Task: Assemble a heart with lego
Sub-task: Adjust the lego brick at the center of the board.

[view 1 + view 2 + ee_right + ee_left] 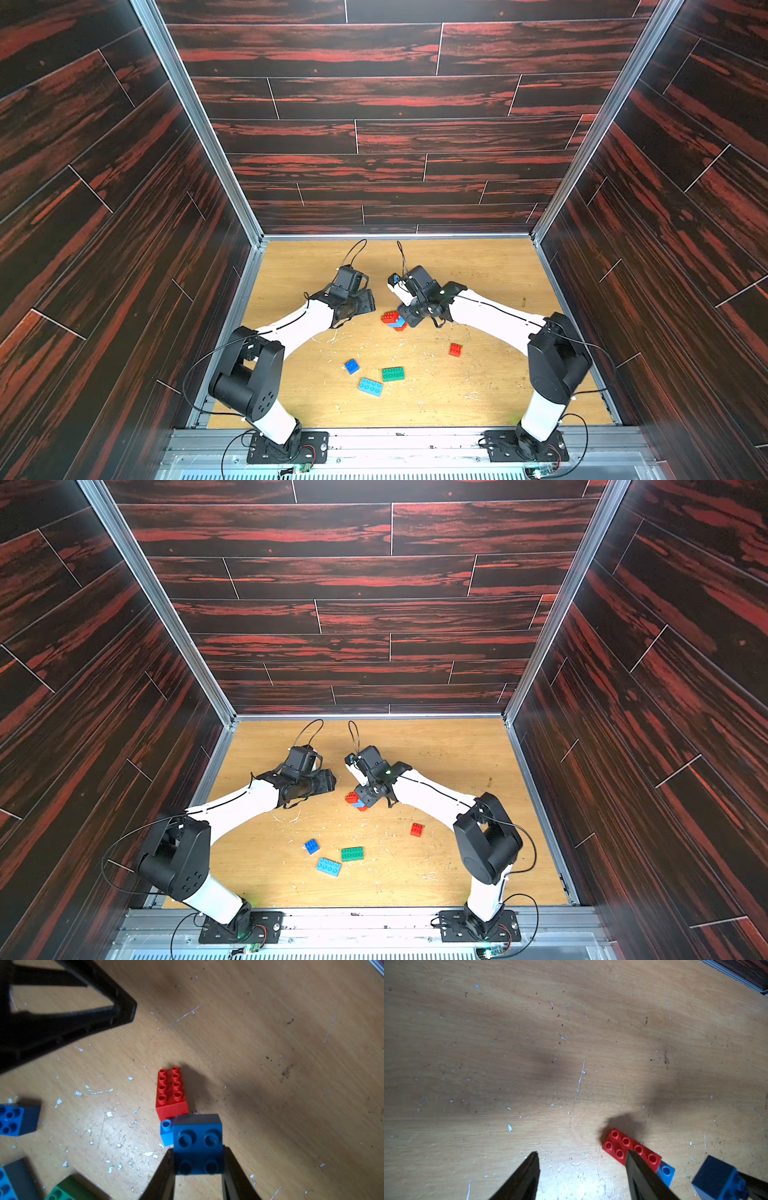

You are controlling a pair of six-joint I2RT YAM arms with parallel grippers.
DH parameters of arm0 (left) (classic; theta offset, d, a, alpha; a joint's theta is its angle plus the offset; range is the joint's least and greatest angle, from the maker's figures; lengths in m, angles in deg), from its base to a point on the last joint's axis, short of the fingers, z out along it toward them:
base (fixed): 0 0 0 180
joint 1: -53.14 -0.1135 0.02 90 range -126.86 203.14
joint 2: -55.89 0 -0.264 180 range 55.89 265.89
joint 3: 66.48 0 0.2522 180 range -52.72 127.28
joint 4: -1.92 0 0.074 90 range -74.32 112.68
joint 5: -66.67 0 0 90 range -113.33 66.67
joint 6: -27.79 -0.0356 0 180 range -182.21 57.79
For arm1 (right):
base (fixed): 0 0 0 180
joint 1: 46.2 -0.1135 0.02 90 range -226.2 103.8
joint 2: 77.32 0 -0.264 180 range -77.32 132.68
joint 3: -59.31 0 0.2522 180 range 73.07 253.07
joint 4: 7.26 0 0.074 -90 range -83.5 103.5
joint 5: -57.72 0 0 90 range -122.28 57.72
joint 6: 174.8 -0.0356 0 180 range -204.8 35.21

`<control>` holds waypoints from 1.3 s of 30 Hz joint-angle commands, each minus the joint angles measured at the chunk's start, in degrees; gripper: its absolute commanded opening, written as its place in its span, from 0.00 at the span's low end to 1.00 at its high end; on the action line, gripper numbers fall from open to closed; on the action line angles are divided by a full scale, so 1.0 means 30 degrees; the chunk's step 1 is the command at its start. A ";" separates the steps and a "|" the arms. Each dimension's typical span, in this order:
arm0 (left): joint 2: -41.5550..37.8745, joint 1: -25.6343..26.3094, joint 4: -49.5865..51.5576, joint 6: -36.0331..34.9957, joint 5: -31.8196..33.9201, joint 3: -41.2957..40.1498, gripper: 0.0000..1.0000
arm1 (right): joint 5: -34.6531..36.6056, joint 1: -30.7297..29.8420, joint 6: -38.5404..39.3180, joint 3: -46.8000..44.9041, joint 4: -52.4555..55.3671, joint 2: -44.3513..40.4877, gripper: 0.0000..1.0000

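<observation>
The partly built heart (390,318) lies mid-table: a red oblong brick (170,1088) joined over a light-blue brick (166,1132). My right gripper (197,1149) is shut on a dark-blue square brick (197,1140), held well above the light-blue brick's free end. It also shows in the left wrist view, dark-blue brick (716,1178). My left gripper (582,1152) stands open beside the red oblong brick (616,1142), nothing between its fingers. Loose lego lies nearer the front: a dark-blue square (351,366), a green oblong (392,373), a light-blue oblong (370,386) and a red square (455,349).
Dark wood-patterned walls (395,137) close in the wooden table (478,395) on three sides, with aluminium rails (552,291) along its edges. The arm bases (286,446) sit at the front edge. White flecks litter the tabletop.
</observation>
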State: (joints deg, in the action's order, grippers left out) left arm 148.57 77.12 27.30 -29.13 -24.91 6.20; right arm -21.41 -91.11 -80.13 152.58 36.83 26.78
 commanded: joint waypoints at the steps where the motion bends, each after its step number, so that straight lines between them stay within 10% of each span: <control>1: -0.0179 -0.0144 -0.0103 0.0077 -0.0018 -0.0390 0.70 | -0.1040 -0.0054 0.0839 0.1162 0.2312 0.1020 0.21; 39: 0.0574 0.0061 -0.2202 0.0074 -0.4341 -0.0868 0.68 | -0.1986 -0.0038 -0.0384 -0.1176 0.2625 -0.0022 0.17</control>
State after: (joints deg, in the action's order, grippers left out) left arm 149.31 77.15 23.08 -28.74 -34.25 4.34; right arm -26.22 -91.08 -80.24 148.99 45.46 27.43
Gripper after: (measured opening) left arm 0.674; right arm 0.348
